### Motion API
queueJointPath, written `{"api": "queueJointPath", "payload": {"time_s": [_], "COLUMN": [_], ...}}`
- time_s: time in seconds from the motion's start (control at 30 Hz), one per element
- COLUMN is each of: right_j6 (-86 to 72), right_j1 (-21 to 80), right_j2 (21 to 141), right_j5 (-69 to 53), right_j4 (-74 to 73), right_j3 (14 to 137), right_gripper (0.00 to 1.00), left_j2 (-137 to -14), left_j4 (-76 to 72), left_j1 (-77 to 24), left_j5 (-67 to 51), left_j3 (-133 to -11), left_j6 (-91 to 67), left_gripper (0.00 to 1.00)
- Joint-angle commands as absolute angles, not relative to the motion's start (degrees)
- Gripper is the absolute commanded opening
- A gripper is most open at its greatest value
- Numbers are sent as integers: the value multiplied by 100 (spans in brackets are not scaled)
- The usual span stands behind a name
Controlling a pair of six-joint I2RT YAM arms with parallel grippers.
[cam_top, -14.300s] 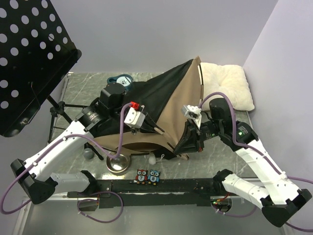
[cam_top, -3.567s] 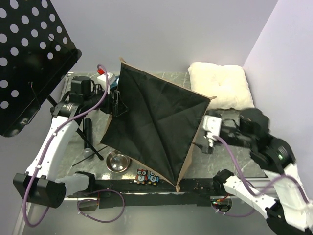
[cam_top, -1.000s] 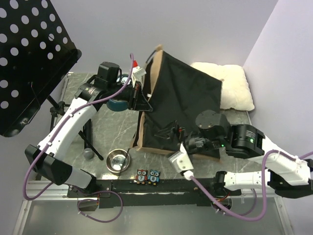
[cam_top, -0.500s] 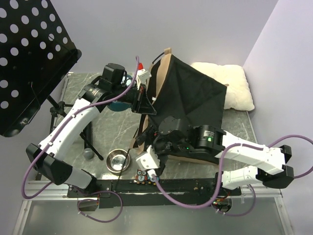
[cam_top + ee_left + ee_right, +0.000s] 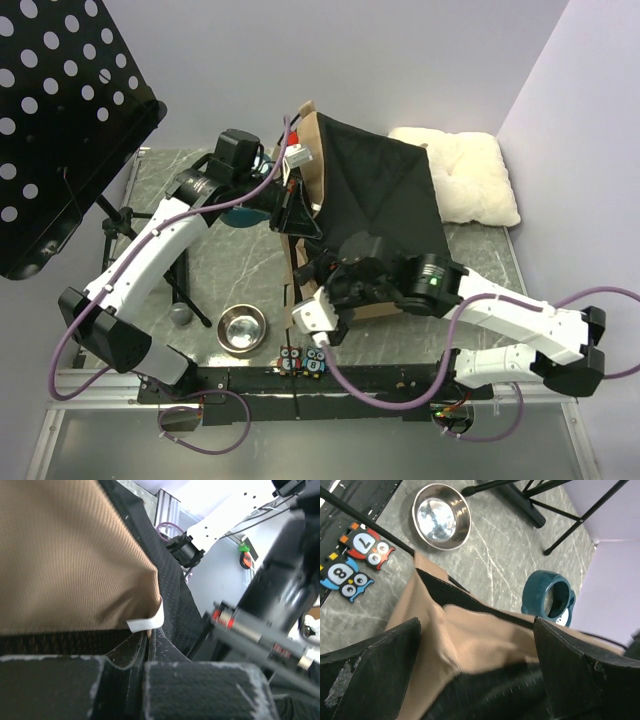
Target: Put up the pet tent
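The pet tent (image 5: pixel 375 215) stands on its side, black base panel facing up and tan fabric (image 5: pixel 310 150) along its left edge. My left gripper (image 5: pixel 291 207) is shut on that upper left edge; in the left wrist view the gripper (image 5: pixel 145 662) pinches black edging under tan fabric (image 5: pixel 65 560) and a white tag (image 5: pixel 146 623). My right gripper (image 5: pixel 305 288) reaches across the tent's front to its lower left edge. It stands wide open (image 5: pixel 477 645), with tan fabric (image 5: pixel 485 630) and black panel between the fingers (image 5: pixel 370 665) but not clamped.
A steel bowl (image 5: pixel 241 329) (image 5: pixel 441 516) and two owl number tiles (image 5: pixel 302 361) (image 5: pixel 350 562) lie near the front edge. A blue bowl stand (image 5: pixel 551 597) sits behind the left arm. White cushion (image 5: pixel 468 175) at back right. A black perforated stand (image 5: pixel 60 110) with tripod legs (image 5: pixel 183 285) fills the left.
My right arm has swung leftward across the tent's front, ending at its lower left edge. The tent has turned a little in the left gripper's hold, which stays shut.
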State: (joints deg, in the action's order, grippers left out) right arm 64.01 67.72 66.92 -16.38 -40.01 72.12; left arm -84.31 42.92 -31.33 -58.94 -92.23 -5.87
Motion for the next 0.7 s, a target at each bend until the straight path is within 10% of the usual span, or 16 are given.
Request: {"api": "queueJointPath", "payload": {"time_s": [0.0,0.67], "right_j6": [6846,7778], "right_j1": [6530,6794], "right_j2": [6320,6425], "right_j5": [-2408,-2417], "right_j4": [-4297,-5116], "right_j3": [7505,7629], "right_gripper": [100,100], "left_j2": [-8455,-8596], "left_j4": [4491,4728], "left_j1": [-3234,-3384], "left_j5": [-6381,-6645], "left_j3": [-9483,-9607], "left_j6": [-255,-70], "left_gripper": [1,1]}}
